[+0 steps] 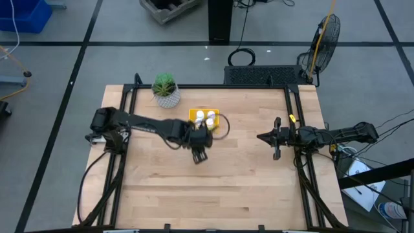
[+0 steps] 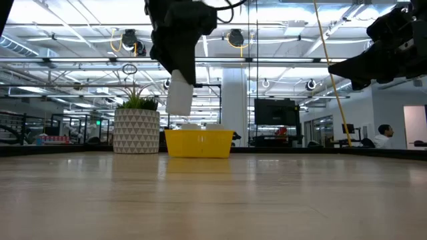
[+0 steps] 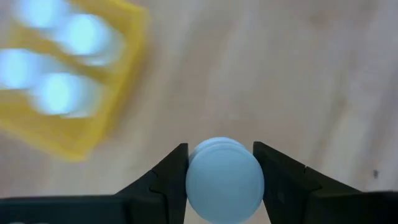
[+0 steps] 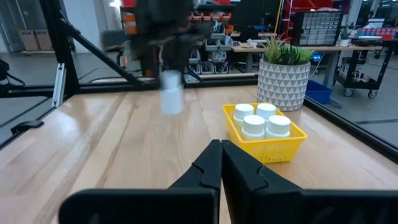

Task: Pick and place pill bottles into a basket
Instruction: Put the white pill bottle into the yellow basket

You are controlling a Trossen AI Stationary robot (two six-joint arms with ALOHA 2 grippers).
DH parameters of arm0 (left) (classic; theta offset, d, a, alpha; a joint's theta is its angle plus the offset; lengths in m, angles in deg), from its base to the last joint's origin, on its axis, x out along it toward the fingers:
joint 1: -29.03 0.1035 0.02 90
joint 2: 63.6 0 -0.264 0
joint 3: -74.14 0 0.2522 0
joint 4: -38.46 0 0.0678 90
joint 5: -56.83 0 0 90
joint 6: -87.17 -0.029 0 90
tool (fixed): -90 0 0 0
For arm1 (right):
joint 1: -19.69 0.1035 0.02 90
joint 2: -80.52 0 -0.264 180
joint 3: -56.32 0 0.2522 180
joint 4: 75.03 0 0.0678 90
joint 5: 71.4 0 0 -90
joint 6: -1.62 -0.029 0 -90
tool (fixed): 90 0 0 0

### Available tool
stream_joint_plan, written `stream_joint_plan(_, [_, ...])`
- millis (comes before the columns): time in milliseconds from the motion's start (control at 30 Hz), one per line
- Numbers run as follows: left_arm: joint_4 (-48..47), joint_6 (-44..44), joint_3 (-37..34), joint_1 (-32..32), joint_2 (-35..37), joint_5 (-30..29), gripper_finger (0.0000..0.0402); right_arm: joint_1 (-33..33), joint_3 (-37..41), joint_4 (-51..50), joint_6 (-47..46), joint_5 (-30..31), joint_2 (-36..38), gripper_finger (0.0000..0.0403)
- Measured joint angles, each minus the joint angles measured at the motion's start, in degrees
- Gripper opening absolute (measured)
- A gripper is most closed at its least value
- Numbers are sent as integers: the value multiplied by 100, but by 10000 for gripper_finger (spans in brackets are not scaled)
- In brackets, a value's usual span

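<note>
Four small white round-capped pill bottles already standing in the shallow bright yellow basket, upper centre of the high view. Fifth white bottle clamped between left gripper fingers, aloft just beside basket, awaiting placement. Right gripper idle at frame right, fingers clenched empty.

Two dark fingers at bottom centre clamp a round white bottle cap; upper left, a blurred yellow plastic basket holds four white caps above the wooden table.

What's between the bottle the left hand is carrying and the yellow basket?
Nothing: in the right wrist view only bare wood lies between the held bottle in the left hand and the basket.
</note>
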State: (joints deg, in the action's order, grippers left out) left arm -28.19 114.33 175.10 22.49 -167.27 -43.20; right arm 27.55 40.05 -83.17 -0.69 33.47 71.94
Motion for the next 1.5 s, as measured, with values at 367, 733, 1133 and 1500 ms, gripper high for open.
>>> stream_joint_plan(367, [-372,-1075,0,1457,600,-548,185,0,0,5,0,0,-19,0])
stream_joint_plan(733, [-13,-1595,-2,2333,445,-515,163,-1,0,9,1,2,-42,0])
stream_joint_plan(1133, [359,-1491,-333,2624,106,-246,163,-1,0,-7,0,2,-68,0])
stream_joint_plan(1500, [1265,-1152,-1131,2630,83,231,176,-1,0,9,0,2,-87,0])
